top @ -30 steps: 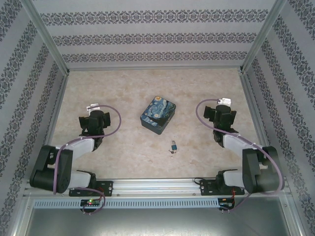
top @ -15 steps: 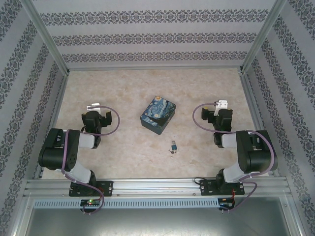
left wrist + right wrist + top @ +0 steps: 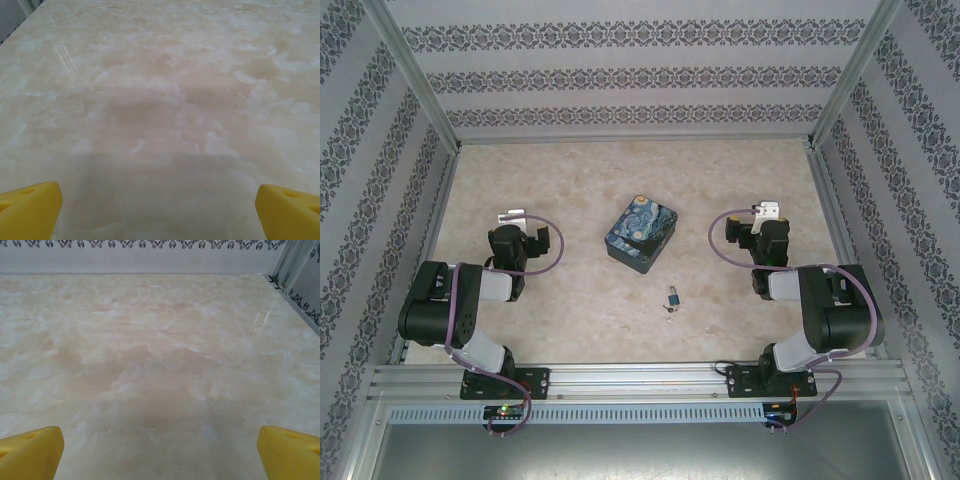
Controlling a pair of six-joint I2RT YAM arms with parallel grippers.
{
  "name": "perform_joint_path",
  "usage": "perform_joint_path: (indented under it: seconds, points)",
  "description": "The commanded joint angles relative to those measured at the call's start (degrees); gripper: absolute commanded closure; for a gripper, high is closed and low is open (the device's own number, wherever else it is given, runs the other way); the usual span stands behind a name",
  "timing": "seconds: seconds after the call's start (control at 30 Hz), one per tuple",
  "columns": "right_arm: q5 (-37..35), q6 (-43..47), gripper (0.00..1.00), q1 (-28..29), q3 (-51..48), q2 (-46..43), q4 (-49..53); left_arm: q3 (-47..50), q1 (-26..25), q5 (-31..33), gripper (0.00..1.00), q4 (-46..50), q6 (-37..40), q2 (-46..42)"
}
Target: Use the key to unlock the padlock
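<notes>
The tiny blue padlock (image 3: 673,296) lies on the marble table (image 3: 580,300) near the front middle. A small dark key (image 3: 669,310) rests right at its near side; whether the two touch is too small to tell. My left gripper (image 3: 514,236) hovers far to the left of them and my right gripper (image 3: 758,235) off to the right. In the left wrist view the left gripper (image 3: 160,215) is open, its yellow fingertips (image 3: 30,210) wide apart over bare table. The right gripper (image 3: 160,455) is open too, with fingertips (image 3: 287,452) spread and nothing between them.
A rectangular box (image 3: 643,232) painted with a blue night sky stands behind the padlock, in the middle of the table. Patterned walls and metal posts (image 3: 835,95) close in the table on three sides. The arm bases sit on the front rail (image 3: 640,380).
Both arms have sunk lower, their elbows swung forward over the table, and the grippers have drawn in slightly. The right gripper edged left. Padlock, key and box have not moved.
</notes>
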State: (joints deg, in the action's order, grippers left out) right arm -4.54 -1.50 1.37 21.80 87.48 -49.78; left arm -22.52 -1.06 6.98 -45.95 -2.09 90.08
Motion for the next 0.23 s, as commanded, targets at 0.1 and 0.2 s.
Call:
perform_joint_path:
  seconds: [0.1,0.2]
  points:
    - [3.30,0.01,0.02,-0.49,0.99,-0.59,-0.50,-0.68,0.36,-0.74,0.01,-2.82,0.15,-0.38]
    - [3.40,0.23,0.02,-0.51,0.25,-1.13,-1.35,-0.48,0.27,-0.66,0.00,-3.06,0.24,-0.43]
